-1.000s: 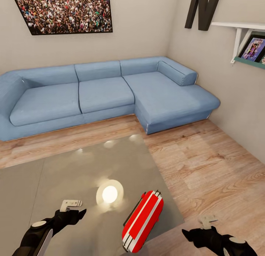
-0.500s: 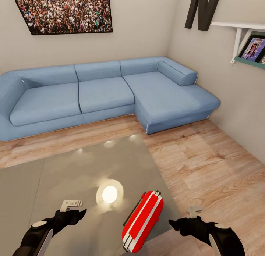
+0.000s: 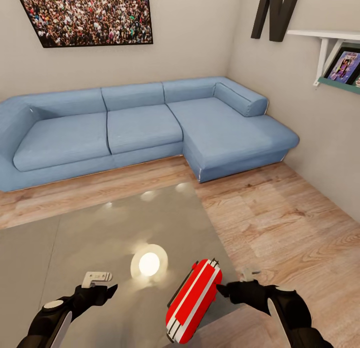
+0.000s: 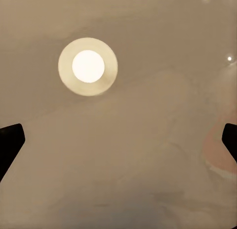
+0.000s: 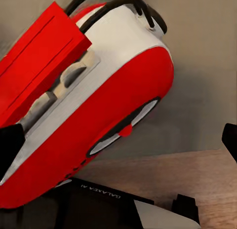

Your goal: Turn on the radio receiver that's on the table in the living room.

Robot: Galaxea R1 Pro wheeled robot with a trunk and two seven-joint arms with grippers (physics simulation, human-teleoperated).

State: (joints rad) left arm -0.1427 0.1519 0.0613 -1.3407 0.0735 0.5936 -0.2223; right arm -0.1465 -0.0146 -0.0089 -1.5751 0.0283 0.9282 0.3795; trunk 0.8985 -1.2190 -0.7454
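The red radio receiver (image 3: 194, 300) stands near the front right corner of the glossy grey table (image 3: 90, 238), with its white edge band and wire handle facing up. In the right wrist view the radio (image 5: 103, 105) is close up, and its white-ringed dial is on the side that faces the camera. My right gripper (image 3: 224, 290) is open just right of the radio, level with its upper end, with its fingertips (image 5: 10, 145) wide apart. My left gripper (image 3: 106, 290) hovers open over the table left of the radio, and its dark fingertips (image 4: 10, 140) hold nothing.
A round lamp reflection (image 3: 149, 263) shines on the tabletop between the grippers. The blue L-shaped sofa (image 3: 140, 128) runs along the far wall and right corner. Light wood floor (image 3: 280, 228) lies right of the table. A wall shelf (image 3: 330, 48) hangs at the upper right.
My right arm has swung left from over the floor to the radio's right side. The left arm, the radio and the camera have stayed still.
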